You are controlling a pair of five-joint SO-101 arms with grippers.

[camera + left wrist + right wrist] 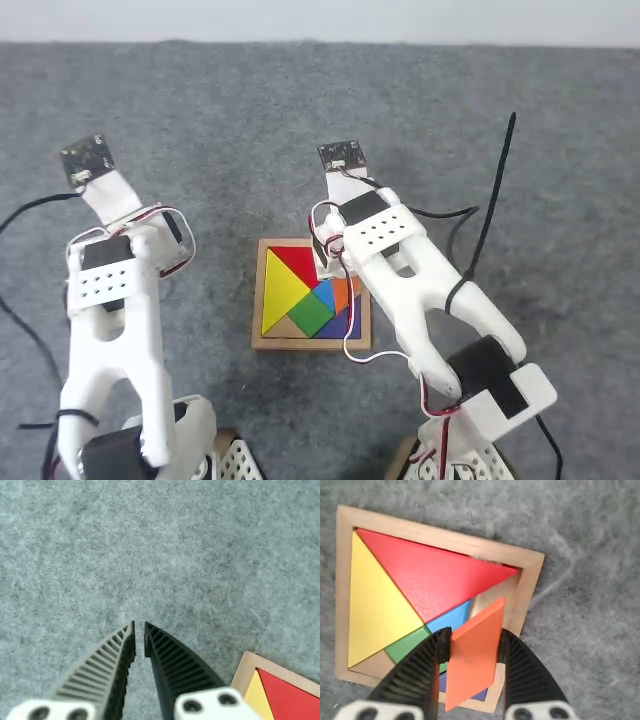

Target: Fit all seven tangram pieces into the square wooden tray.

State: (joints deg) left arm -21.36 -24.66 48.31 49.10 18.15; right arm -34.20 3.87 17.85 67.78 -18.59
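Left claw: the left gripper [139,627] hung over bare grey carpet [200,120], its two ribbed fingers [112,665] pressed almost together, only a sliver between the tips and nothing in them.
Tray: the square wooden tray [258,300] lay flat on the carpet at about 3 o'clock from the left arm, between the two arms.
Pieces lying in it: a red triangle [295,262] at 12 o'clock, a yellow triangle [278,290] at 9 o'clock, a green piece [310,312] toward 6 o'clock, a blue piece [326,296] near the middle, and a dark purple piece [347,325] toward 5 o'clock.
Bare wood: a strip of tray floor [492,596] showed beside the red triangle's tip.
Orange piece: the orange parallelogram [472,655] sat tilted over the tray's 3 o'clock side; I could not tell whether it touched the wood.
Right claw: the right gripper [474,632] pinched the orange parallelogram by its two long edges.
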